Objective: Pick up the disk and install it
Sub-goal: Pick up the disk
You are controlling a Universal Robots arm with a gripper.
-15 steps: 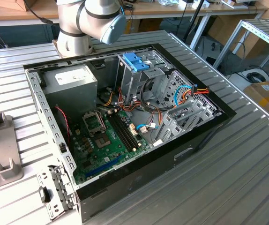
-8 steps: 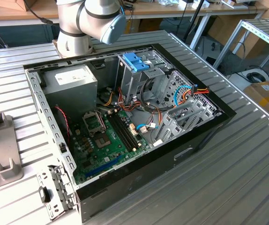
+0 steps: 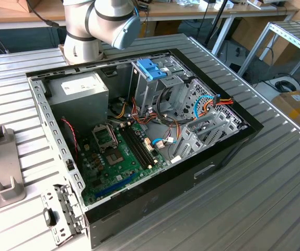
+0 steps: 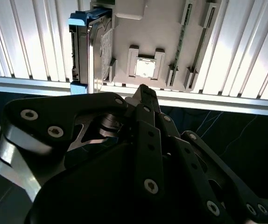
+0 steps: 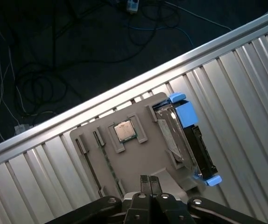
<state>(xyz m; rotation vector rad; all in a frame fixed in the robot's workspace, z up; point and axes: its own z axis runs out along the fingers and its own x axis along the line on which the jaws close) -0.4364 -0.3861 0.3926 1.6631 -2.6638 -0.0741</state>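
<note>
Logged a ribbed metal table (image 3: 265,209) carrying everything.

Exterior view:
- Found an open computer case (image 3: 155,201) near the table's middle.
- Saw the arm (image 3: 105,21) based on the table just beside one corner of the case.
- Noted a grey power supply (image 3: 79,90) with a white label in that same corner.
- Noted a green motherboard (image 3: 119,157) on the case floor and a bare blue caddy handle (image 3: 151,69) atop the drive cage.
- Spotted a grey holder (image 3: 1,178) at the table's edge on the exterior view's left, apart from the case.

Both wrist views:
- Picked out the holder (image 5: 143,161) (image 4: 143,28) lying just beside the table's edge rail, with dark floor and loose cables (image 5: 36,74) beyond.
- Found the disk (image 5: 185,140) (image 4: 93,51) standing on its long edge in a slot along one side edge of the holder.
- Recorded it as flat, dark grey metal, with a white label on the broad face turned toward the holder's middle. Noted a light blue bracket (image 5: 183,113) (image 4: 83,18) capping both ends.
- Saw the gripper (image 5: 150,178) (image 4: 143,88) above the holder, fingertips pressed together on nothing, clear of the disk.
- Noted a square processor chip (image 5: 123,131) (image 4: 146,68) in a raised frame near the holder's middle.
- Made out a thin green board (image 4: 186,25) in a narrow slot on the side opposite the disk.
</note>
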